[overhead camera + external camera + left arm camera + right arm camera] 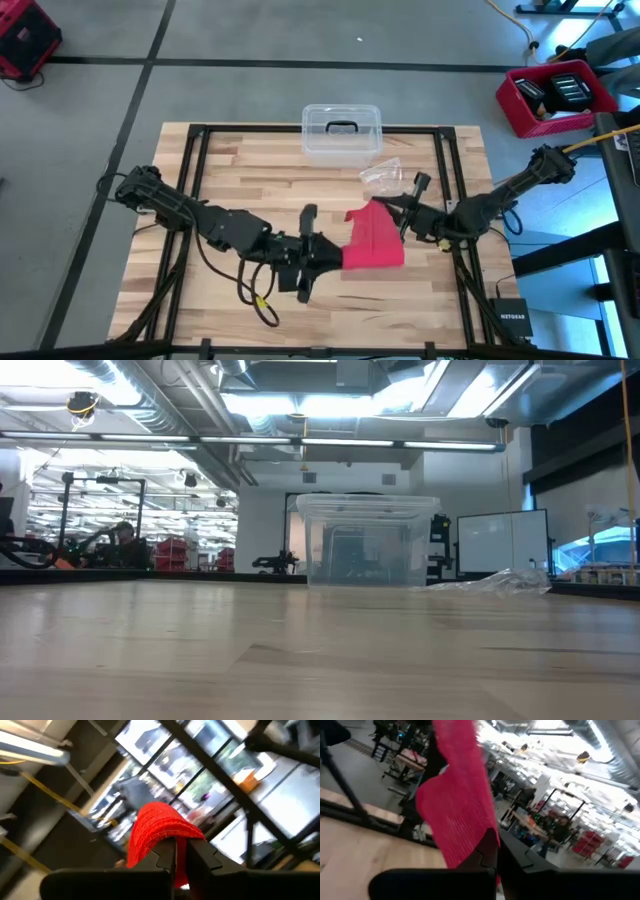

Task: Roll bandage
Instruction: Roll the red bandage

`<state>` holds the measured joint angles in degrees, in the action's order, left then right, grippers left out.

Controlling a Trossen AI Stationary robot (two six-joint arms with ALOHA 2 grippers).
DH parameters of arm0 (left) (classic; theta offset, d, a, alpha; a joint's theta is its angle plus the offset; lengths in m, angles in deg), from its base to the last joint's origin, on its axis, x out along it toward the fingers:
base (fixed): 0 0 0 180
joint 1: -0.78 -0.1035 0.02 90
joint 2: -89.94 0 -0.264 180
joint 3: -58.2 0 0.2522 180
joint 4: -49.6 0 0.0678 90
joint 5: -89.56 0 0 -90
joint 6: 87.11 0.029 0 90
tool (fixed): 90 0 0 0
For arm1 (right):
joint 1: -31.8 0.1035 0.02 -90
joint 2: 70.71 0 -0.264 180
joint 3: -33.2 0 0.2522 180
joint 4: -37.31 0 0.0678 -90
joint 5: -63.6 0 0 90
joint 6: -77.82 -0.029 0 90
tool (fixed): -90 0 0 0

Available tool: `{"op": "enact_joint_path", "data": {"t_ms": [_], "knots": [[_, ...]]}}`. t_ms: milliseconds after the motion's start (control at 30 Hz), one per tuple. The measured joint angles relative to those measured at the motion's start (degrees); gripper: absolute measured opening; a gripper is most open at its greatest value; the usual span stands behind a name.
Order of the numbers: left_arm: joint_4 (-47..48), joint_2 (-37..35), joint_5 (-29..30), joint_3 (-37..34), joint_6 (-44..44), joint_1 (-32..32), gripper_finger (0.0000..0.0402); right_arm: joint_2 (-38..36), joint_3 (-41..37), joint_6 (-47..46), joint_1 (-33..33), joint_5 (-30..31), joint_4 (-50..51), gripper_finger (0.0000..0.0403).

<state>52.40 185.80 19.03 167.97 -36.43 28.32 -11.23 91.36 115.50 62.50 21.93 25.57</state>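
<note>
Above the wooden table (230, 170), both end effectors pinch the bandage (374, 243) between them.

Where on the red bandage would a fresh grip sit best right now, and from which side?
Probably on the free edge of the bandage midway between the left gripper and right gripper, coming from above. Both are shut on opposite ends, so it hangs between them as a broad band off the table; the ends are taken.

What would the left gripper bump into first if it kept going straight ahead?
Probably the right gripper. The left gripper points along the red bandage that both grippers hold; depth is hard to judge.
</note>
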Motion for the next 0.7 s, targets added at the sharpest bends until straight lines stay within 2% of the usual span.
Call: {"op": "enact_joint_path", "data": {"t_ms": [167, 367, 533, 700], "knots": [[-0.16, -0.81, 2.75, 0.11, 3.17, -0.54, 0.0017, 1.03, 0.0, -5.33, 0.0, -5.1, 1.49, 0.0006], [5.85, -1.64, 10.3, 0.11, 3.73, -1.45, 0.0017, 1.13, 0.0, -12.38, 0.04, -7.17, 1.9, 0.0009], [10.11, -1.64, 10.97, 0.14, 1.78, -2.23, 0.0017, 1.11, -0.02, -22.03, 0.0, -7.36, -0.58, 0.001], [10.9, -1.64, 11.03, 0.07, 0.64, -2.48, 0.0017, 1.13, -0.04, -23.46, 0.0, -7.38, -0.38, 0.0015]]}}
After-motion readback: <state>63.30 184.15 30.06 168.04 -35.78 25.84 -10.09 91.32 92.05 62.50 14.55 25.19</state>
